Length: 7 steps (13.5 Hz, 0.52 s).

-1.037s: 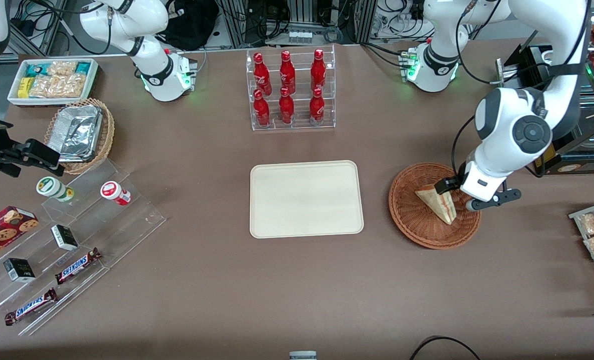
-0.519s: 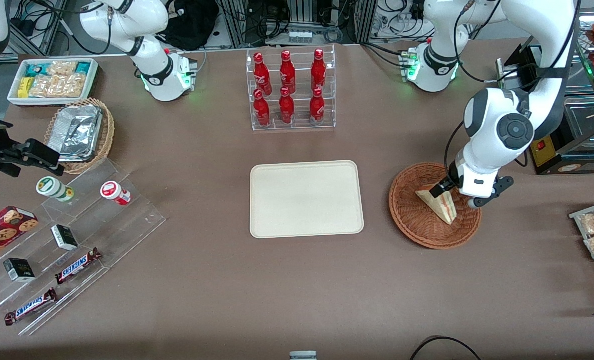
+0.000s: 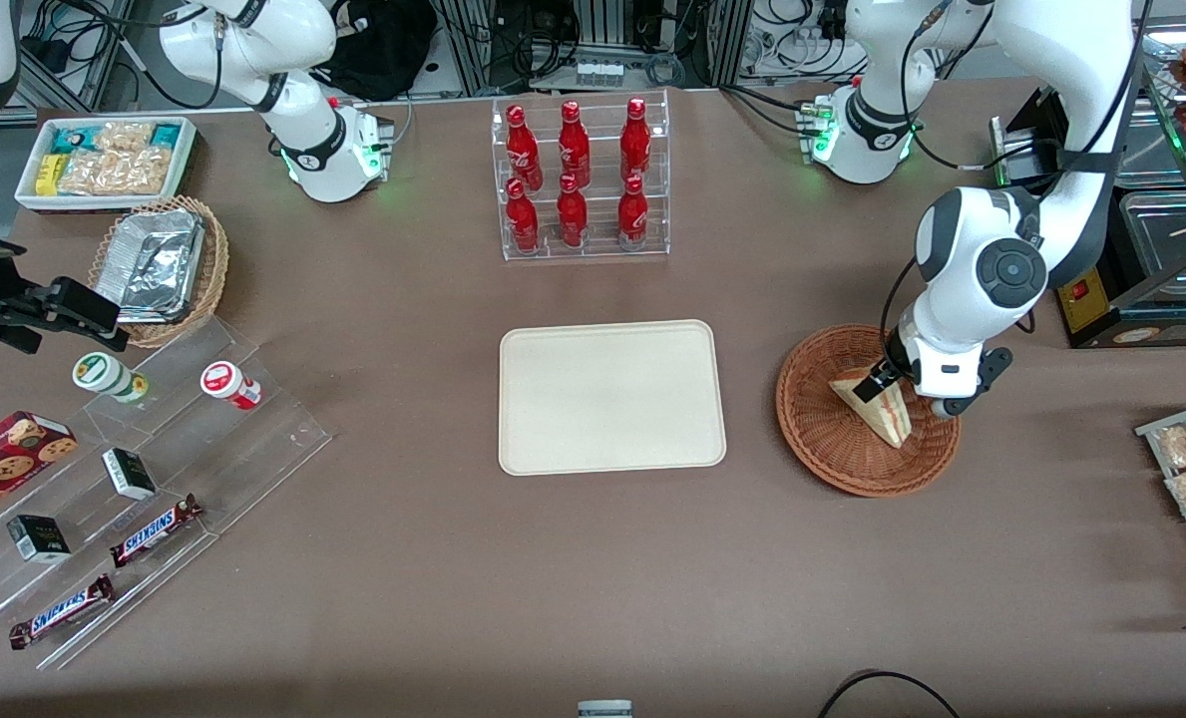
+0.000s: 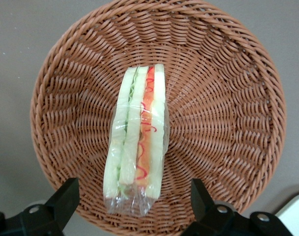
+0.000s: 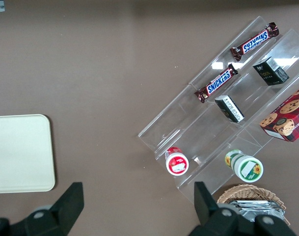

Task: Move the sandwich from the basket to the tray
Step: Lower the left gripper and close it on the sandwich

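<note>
Your gripper hung just above the reddish-brown wicker basket, jaws spread wide and holding nothing, one on each side of the sandwich with a clear gap to the wrap on both sides. The sandwich stood on edge in the middle of the basket, filling stripe up, sealed in a clear plastic film.

You should have expected a light, soft load: white bread that dents under a hard squeeze, and a film that looked slick and loose enough to slide over the bread. The sensible hold seemed to be across the two flat bread faces, near the middle of the wedge's length, with only enough force to keep it from slipping. A pinch at the crumpled film end nearest the jaws would likely have caught wrapper only.

From the front, the arm's wrist covered part of the sandwich and the jaws themselves, so their height over the wedge was hard to judge there. The wrist camera cut off the fingertips' lower parts and showed only a corner of the cream tray, which lay well apart on the table, toward the parked arm's end.
</note>
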Tool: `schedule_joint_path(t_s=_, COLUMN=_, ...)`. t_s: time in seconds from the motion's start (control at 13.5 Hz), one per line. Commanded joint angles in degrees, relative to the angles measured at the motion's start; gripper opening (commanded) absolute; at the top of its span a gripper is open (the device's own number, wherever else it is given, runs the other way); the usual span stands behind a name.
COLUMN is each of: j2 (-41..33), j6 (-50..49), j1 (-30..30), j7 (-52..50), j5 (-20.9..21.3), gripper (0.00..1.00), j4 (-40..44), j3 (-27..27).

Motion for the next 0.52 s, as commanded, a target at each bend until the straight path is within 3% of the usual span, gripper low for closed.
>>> schedule_joint_path(t_s=0.0, j2=1.25, j6=4.27, j1=0.14, j7=-1.62, j5=0.31, gripper=1.0, j4=-1.71, j3=-0.15)
schedule_joint_path(t_s=0.22, j2=3.01, j6=6.92, j1=0.32, j7=-1.62, j5=0.31, gripper=1.0, j4=-2.67, j3=-0.15)
schedule_joint_path(t_s=0.3, j2=3.01, j6=6.92, j1=0.32, j7=-1.62, j5=0.31, gripper=0.96, j4=-2.85, j3=-0.15)
schedule_joint_path(t_s=0.44, j2=2.66, j6=6.66, j1=0.32, j7=-1.62, j5=0.31, gripper=0.37, j4=-3.03, j3=-0.15)
